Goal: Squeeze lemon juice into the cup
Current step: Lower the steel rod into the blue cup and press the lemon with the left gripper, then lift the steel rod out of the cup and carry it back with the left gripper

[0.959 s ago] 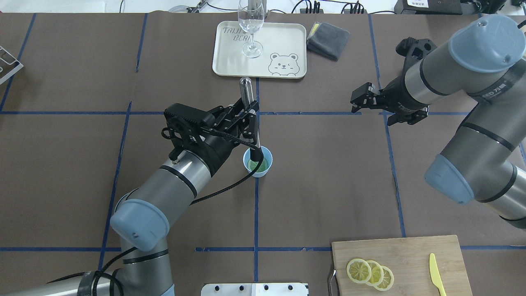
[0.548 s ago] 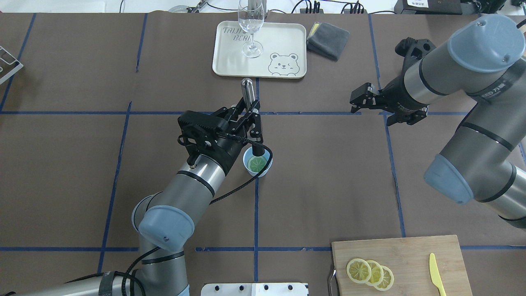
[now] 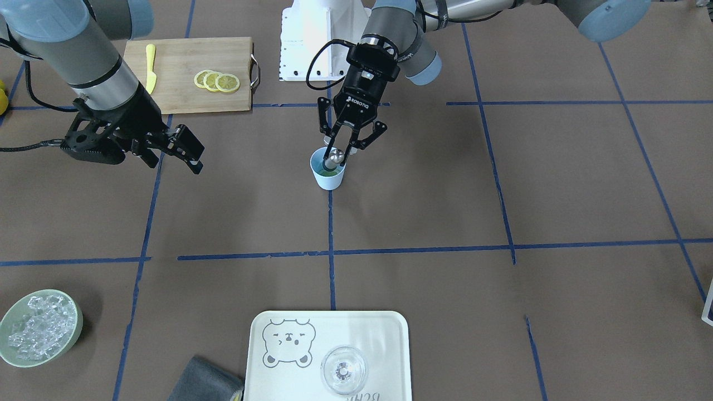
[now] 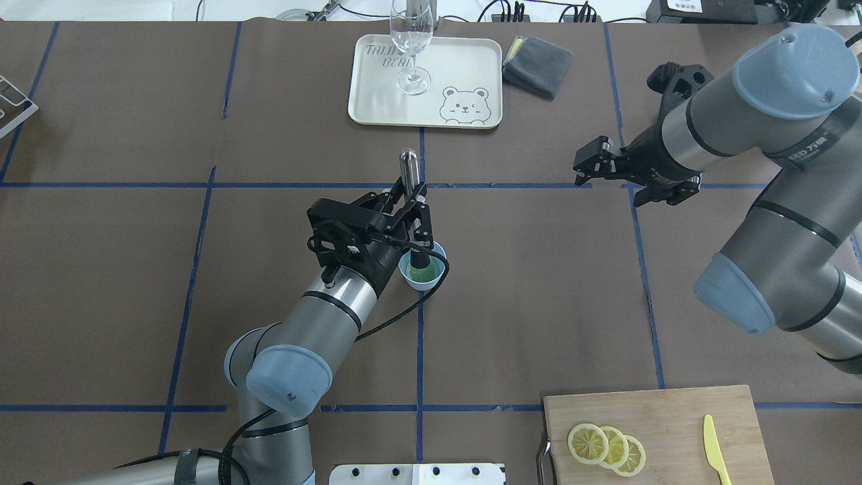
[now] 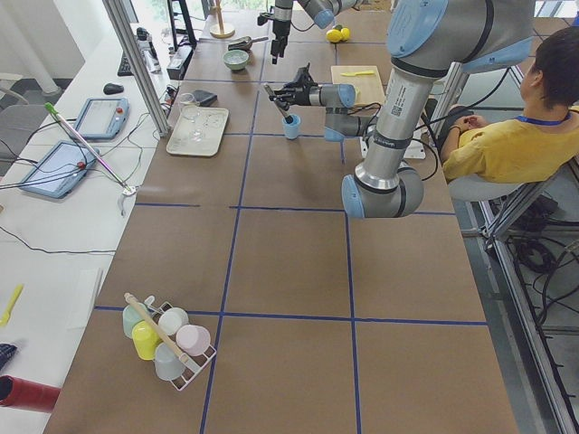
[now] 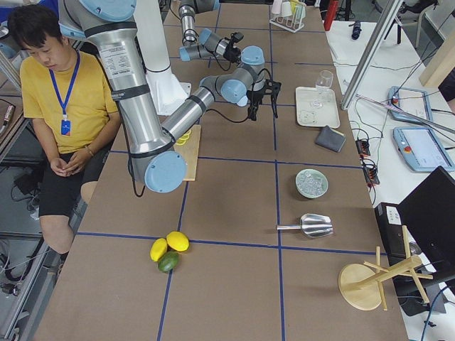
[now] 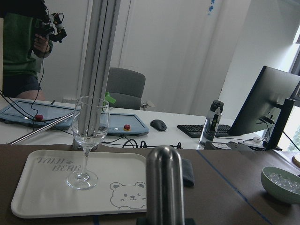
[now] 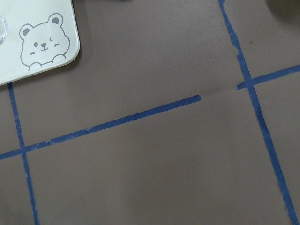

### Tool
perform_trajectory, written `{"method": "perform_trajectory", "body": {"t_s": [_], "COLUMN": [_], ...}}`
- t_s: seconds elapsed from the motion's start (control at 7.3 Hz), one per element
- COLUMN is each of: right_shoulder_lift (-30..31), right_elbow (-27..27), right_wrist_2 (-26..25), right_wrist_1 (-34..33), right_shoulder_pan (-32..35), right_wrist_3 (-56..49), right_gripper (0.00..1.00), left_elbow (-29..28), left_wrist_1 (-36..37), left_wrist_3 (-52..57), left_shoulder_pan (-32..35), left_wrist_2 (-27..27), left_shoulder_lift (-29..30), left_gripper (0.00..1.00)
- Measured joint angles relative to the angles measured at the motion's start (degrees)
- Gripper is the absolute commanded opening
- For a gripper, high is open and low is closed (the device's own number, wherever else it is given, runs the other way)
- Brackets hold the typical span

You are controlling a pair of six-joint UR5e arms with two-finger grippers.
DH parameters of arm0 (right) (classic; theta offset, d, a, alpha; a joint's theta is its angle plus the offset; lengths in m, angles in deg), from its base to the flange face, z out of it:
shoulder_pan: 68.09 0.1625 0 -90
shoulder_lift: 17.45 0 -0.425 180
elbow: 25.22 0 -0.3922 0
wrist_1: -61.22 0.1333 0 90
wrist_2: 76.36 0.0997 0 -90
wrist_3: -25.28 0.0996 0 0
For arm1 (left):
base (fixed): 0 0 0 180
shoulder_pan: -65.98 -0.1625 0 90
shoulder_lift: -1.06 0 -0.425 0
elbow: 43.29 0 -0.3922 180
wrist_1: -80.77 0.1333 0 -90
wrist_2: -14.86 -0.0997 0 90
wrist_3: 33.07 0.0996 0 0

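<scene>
The light-blue cup [image 4: 432, 282] stands at the table's middle, also in the front view [image 3: 328, 179]. A lemon slice [image 4: 424, 274] lies flat in its bottom and looks greenish. My left gripper [image 4: 412, 202] is shut on a steel muddler [image 4: 409, 163], whose black tip is down inside the cup on the slice. In the front view the gripper [image 3: 342, 146] is just above the cup's rim. The muddler's top [image 7: 164, 183] shows at the bottom centre of the left wrist view. My right gripper [image 4: 599, 176] is open and empty, far to the right of the cup.
A wooden board [image 4: 673, 411] at the front right holds three lemon slices [image 4: 606, 448] and a yellow knife [image 4: 715, 448]. A tray [image 4: 458, 67] with a wine glass [image 4: 411, 40] and a grey cloth [image 4: 537, 66] stand at the back. A bowl of ice [image 3: 39, 327] is far right.
My left arm's elbow has swung to the right and the gripper has moved down, turning the muddler while its tip stays in the cup. The right arm has not moved.
</scene>
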Motion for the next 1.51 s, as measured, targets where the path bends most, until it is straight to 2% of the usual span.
{"method": "perform_trajectory", "body": {"t_s": [0.41, 1.1, 1.51], "right_shoulder_lift": [-0.1, -0.1, -0.2], "right_elbow": [0.0, 0.0, 0.0], "right_wrist_2": [0.0, -0.1, -0.1], "right_wrist_1": [0.0, 0.0, 0.0], "right_shoulder_pan": [0.0, 0.0, 0.0], "right_wrist_3": [0.0, 0.0, 0.0], "right_gripper": [1.0, 1.0, 1.0], "left_elbow": [-2.1, -2.1, 4.7], "left_wrist_1": [0.0, 0.0, 0.5], "left_wrist_3": [0.0, 0.1, 8.9], "left_shoulder_pan": [-1.6, -2.1, -1.7], "left_wrist_2": [0.0, 0.0, 0.6], "left_shoulder_lift": [0.3, 0.6, 2.2], "left_gripper": [0.0, 0.0, 0.0]}}
